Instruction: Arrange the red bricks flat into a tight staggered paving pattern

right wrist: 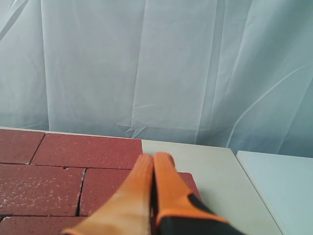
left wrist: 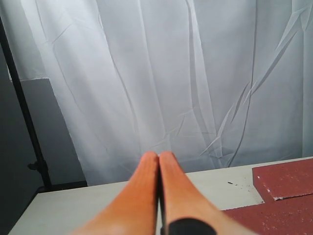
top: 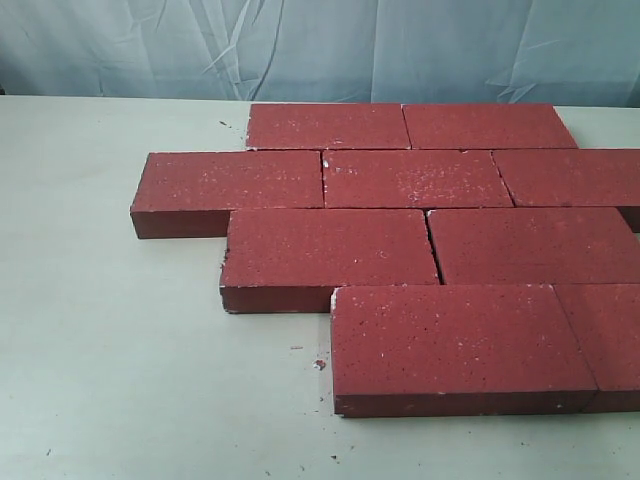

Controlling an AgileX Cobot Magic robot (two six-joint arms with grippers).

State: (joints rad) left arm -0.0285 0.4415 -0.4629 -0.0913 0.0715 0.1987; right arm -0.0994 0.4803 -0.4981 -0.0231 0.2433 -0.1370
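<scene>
Red bricks [top: 415, 235] lie flat on the table [top: 110, 350], near the curtain [top: 300, 45], each row offset so joints never align (tight enough, I judge). My left tool [left wrist: 159, 157] and right tool [right wrist: 153, 159] are pressed together, empty, since nothing seems to need nudging.

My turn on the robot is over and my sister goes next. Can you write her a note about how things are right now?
Left gripper: shut, holding nothing, raised over the table near the bricks.
Right gripper: shut, holding nothing, raised over the bricks.
Red bricks: nine, all lying flat on the table in four staggered rows.
Done: the paving pattern looks laid.
Left: perhaps close the thin gap between the two bricks in the third row from the back.
</scene>
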